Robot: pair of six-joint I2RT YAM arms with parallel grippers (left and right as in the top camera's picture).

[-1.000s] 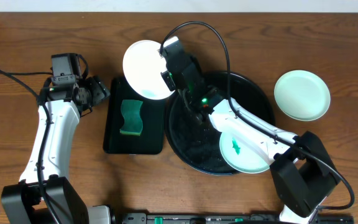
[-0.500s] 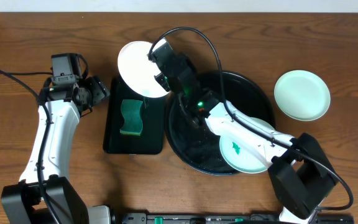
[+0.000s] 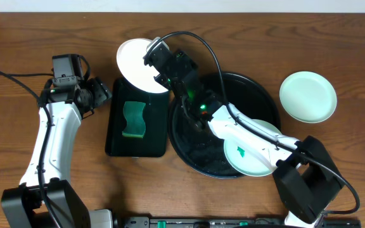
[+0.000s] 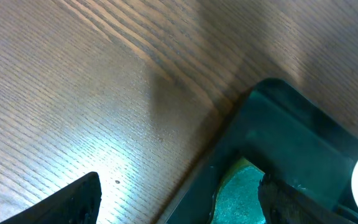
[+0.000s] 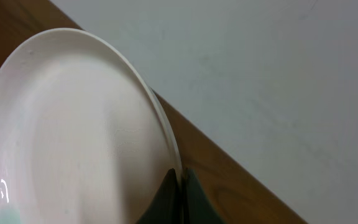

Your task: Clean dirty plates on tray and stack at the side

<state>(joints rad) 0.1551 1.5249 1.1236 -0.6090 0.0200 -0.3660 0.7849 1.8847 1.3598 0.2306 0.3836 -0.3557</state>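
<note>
My right gripper [image 3: 152, 57] is shut on the rim of a white plate [image 3: 135, 63], held tilted in the air over the far end of the small rectangular tray. The right wrist view shows the plate [image 5: 73, 137] face at a slant, its rim pinched between the two dark fingertips of the right gripper [image 5: 180, 180]. A second plate [image 3: 249, 152] with a green smear lies on the round black tray [image 3: 268, 95]. A third, pale-mint plate [image 3: 307, 96] rests on the table to the right. My left gripper [image 3: 100, 94] is open and holds nothing. It hangs left of the rectangular tray.
A rectangular black tray [image 3: 116, 142] holds a green sponge [image 3: 133, 120]. The left wrist view shows that tray's corner [image 4: 291, 137], the sponge [image 4: 241, 193] and bare wood between the spread left gripper [image 4: 179, 199]. The right arm stretches across the round tray.
My right arm has carried the held plate further left and back, off the round tray's edge. The left arm has not moved.
</note>
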